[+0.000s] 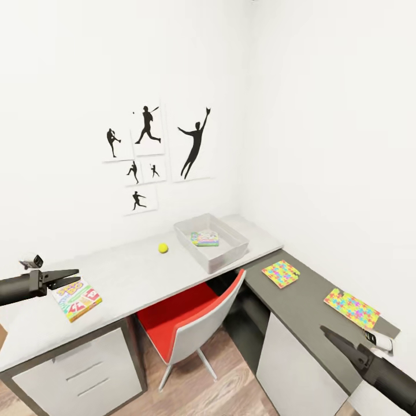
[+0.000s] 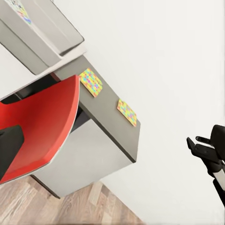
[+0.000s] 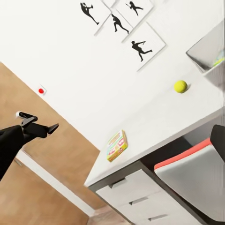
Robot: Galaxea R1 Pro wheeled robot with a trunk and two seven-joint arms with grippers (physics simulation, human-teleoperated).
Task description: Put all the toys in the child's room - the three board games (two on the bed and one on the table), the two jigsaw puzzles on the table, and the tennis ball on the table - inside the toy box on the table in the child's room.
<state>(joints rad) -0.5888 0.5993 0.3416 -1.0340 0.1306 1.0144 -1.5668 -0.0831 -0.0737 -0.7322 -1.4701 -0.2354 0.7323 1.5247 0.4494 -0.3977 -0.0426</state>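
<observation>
Left claw [image 1: 68,276] open, empty, beside SKIP-BO box [image 1: 77,299]. Right claw [image 1: 335,341] likewise empty, near bench [image 1: 127,271] edge. Risk: shoving box off while reaching.

Two matt black arms, each ending in a slim pincer.

The left pincer [image 1: 68,275] has tapering black fingers on a round black wrist, with a small grey-and-white block just behind them. The right pincer [image 1: 330,336] is the same black, pointed, with a white-and-black cylindrical part beside its wrist.
</observation>
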